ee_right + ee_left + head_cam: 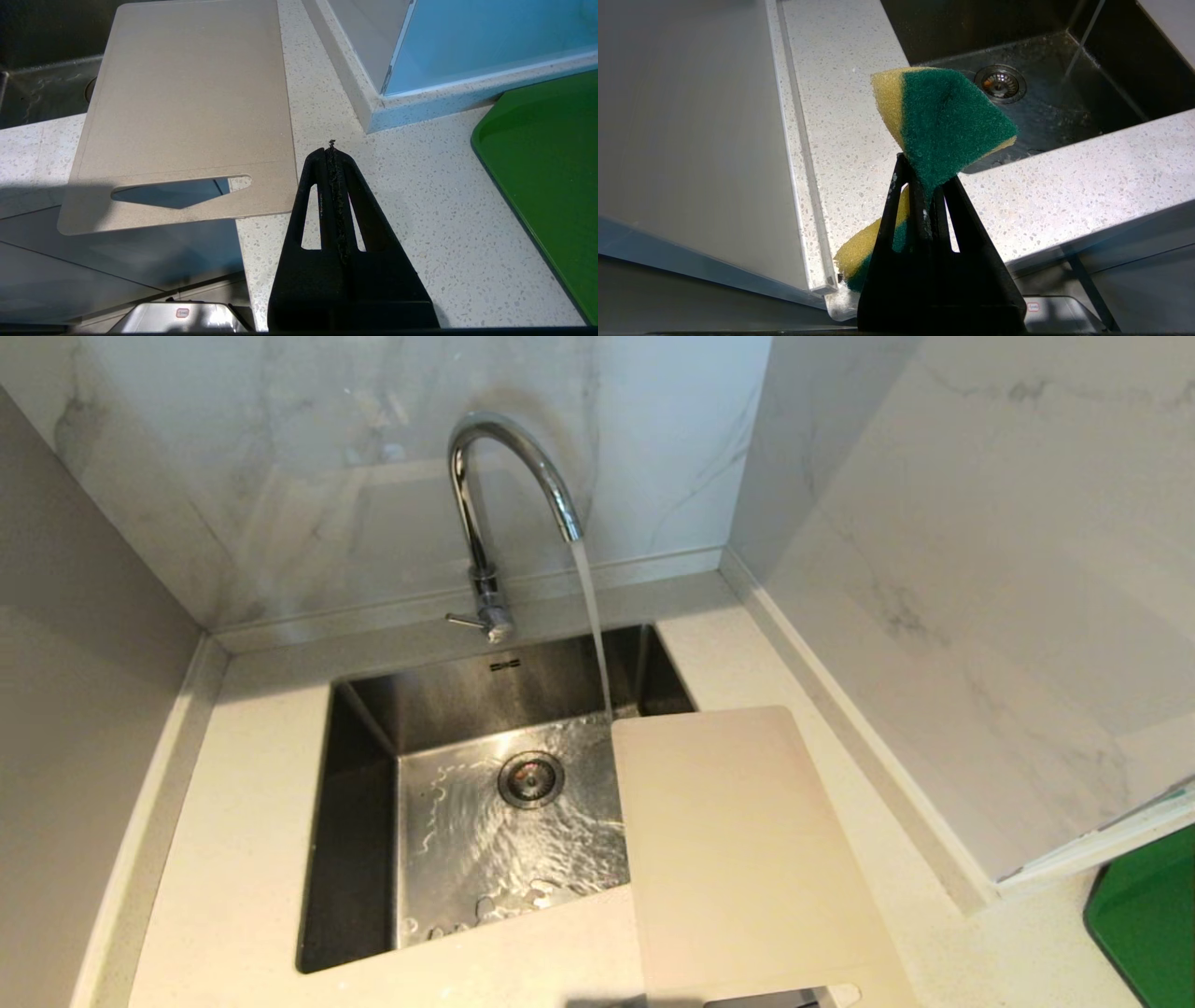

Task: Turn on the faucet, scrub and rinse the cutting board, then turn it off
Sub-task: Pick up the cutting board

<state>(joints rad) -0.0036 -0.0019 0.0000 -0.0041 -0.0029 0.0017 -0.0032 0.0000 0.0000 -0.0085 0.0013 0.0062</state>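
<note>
In the head view neither arm shows; the faucet [495, 513] stands behind the sink [364, 784], its small lever [460, 619] sticking out to one side, and a stream of water [593, 625] falls from the spout into the wet basin near the drain [530, 779]. The cutting board [742, 859] lies flat on the countertop [233, 859] at the sink's right edge, one long side overhanging the basin, its near end running past the counter's front edge. A green tray [1144, 919] shows at the far right. In the left wrist view the left gripper [927, 179] is clenched on a green-and-yellow sponge [943, 121], which is pinched at its middle so that one half fans out beyond the fingertips and the other half bulges behind them; the gripper hangs above the counter's front edge, with the sink and its drain [1000, 83] ahead of it and to one side, and a grey wall panel [686, 140] on the other side. In the right wrist view the right gripper [332, 154] is closed tight on nothing, its pads pressed together, poised over bare countertop [420, 196]. The cutting board [187, 107] lies just beside the fingertips, apart from them, with its slot handle [180, 191] at the near end hanging over the counter's front edge. The green tray [546, 172] lies on the gripper's other side, well apart
</note>
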